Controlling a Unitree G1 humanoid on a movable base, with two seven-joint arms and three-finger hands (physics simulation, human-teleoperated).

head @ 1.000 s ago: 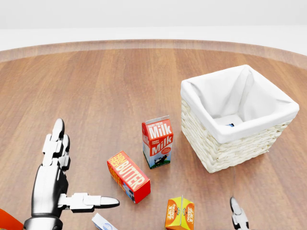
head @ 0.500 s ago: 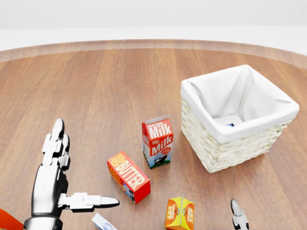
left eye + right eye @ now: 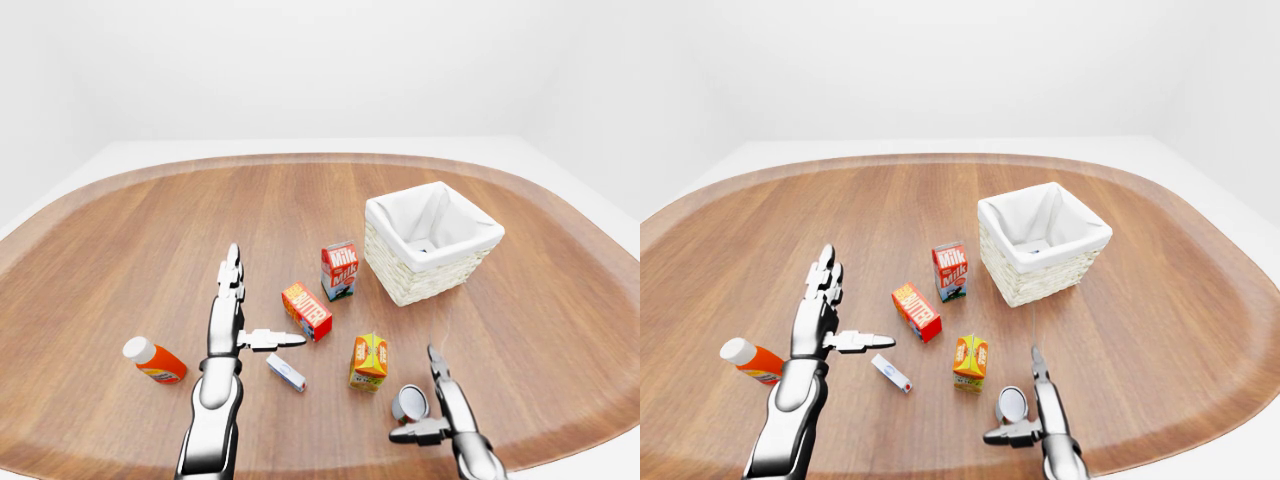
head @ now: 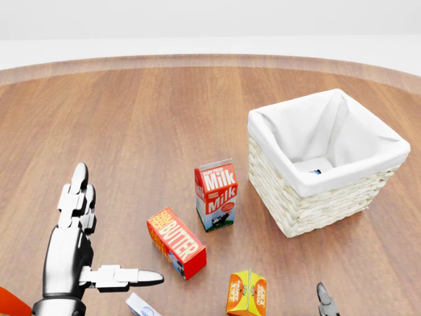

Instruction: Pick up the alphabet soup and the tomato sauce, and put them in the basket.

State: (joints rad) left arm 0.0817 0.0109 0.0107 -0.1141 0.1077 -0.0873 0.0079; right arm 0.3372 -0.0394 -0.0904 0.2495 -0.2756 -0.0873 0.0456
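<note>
Silver tin can [image 3: 409, 402] near the brown wooden table's [image 3: 120, 240] bottom edge, beside the open, empty right hand [image 3: 437, 412]; left hand [image 3: 232, 315] likewise splayed.

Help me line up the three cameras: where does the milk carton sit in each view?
Left-eye view: milk carton, just right of centre, left of the basket.
Head view: centre, slightly low, left of the basket.
Right-eye view: just left of centre.
Shared landmark: the butter box lies lower-left of it.
</note>
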